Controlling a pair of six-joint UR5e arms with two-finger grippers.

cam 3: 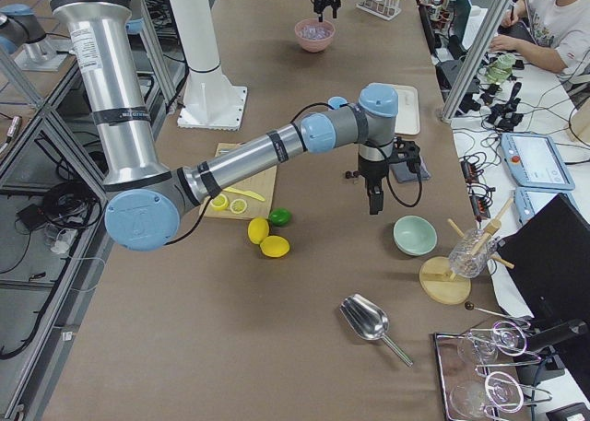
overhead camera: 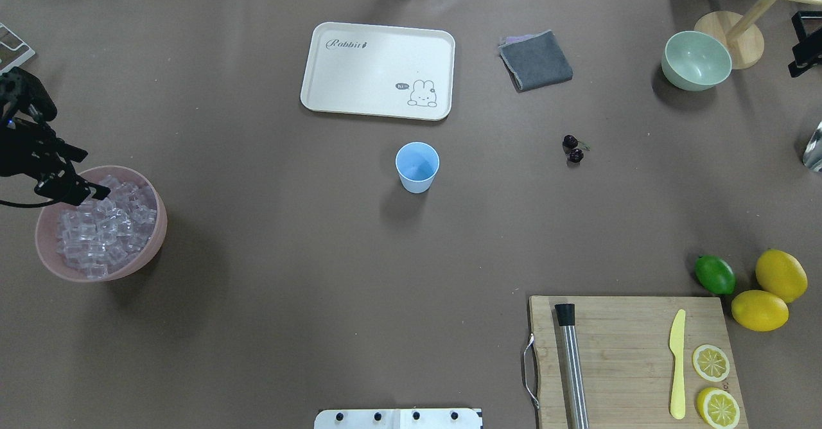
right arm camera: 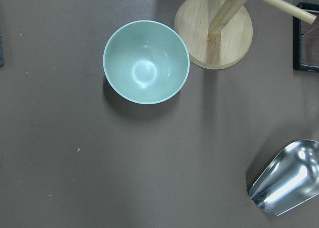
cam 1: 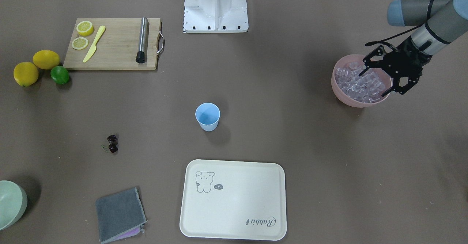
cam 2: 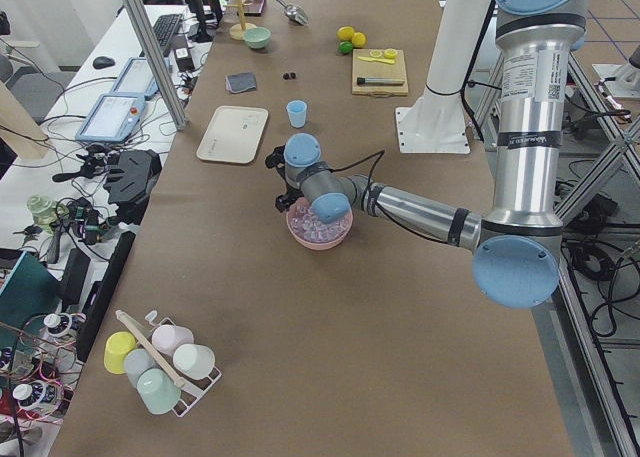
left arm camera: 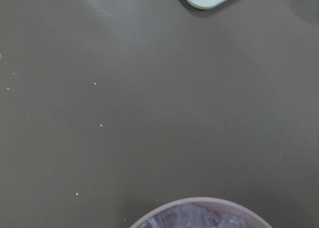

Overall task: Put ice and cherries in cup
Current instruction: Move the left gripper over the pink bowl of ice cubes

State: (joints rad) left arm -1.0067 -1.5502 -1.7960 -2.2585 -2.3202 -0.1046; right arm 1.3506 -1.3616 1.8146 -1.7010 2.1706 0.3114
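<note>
The left gripper is held with its fingers spread apart and nothing between them. It is poised directly over the heap of small clear, faintly lilac plastic ice cubes in the wide pink bowl. The fingertips do not touch the cubes.

In the front-facing view, the small light blue tapered plastic cup is seen well apart from the bowl, at roughly nine o'clock, upright and apparently empty. The pair of dark maroon cherries lies on the table beyond the cup, again towards nine o'clock.

The right gripper is hung near the pale green bowl; it is open.

The step in hand is judged to be the first pick of ice. A descent among the cubes and a pinch on one would be called for next, then a carry to the cup.
</note>
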